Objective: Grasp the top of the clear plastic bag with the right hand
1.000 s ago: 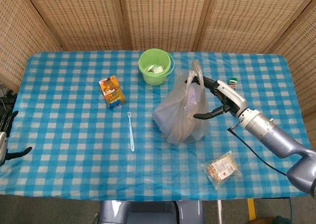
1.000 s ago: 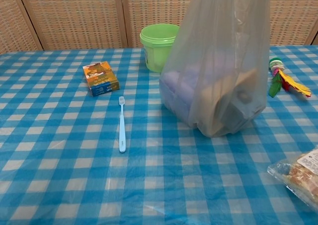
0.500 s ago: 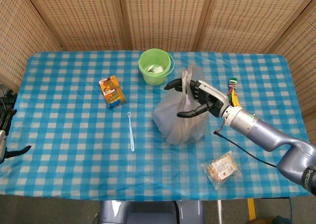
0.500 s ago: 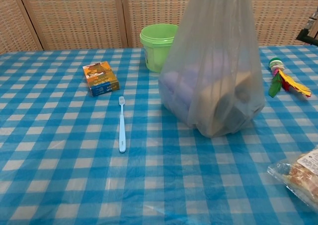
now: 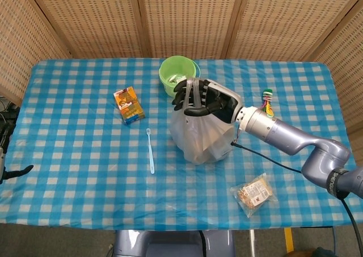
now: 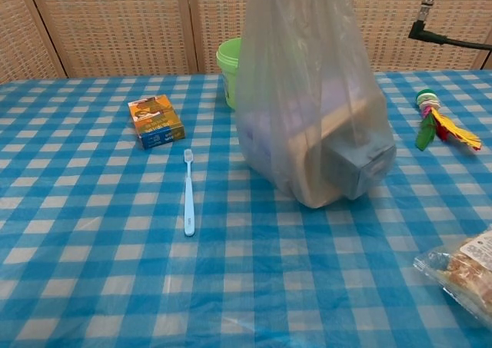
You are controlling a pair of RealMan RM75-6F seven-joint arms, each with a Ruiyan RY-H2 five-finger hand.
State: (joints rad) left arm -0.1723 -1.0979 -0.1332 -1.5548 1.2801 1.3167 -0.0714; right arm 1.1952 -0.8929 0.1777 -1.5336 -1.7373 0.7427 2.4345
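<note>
The clear plastic bag (image 5: 199, 137) stands near the middle of the checked table, with boxes showing through its film. My right hand (image 5: 203, 100) sits over the bag's gathered top, fingers curled down around it and holding it. In the chest view the bag (image 6: 307, 117) rises past the top of the frame, so the hand itself is hidden there. My left hand (image 5: 7, 155) shows only at the far left edge, off the table, fingers apart and holding nothing.
A green bucket (image 5: 177, 74) stands just behind the bag. An orange box (image 5: 129, 105) and a blue toothbrush (image 5: 150, 150) lie to the left. A snack packet (image 5: 253, 193) lies front right, a colourful toy (image 5: 266, 97) to the right.
My right hand has swung left from beside the bag to over its top and closed its fingers on it. The bag has shifted left and turned. The left hand has stayed put.
</note>
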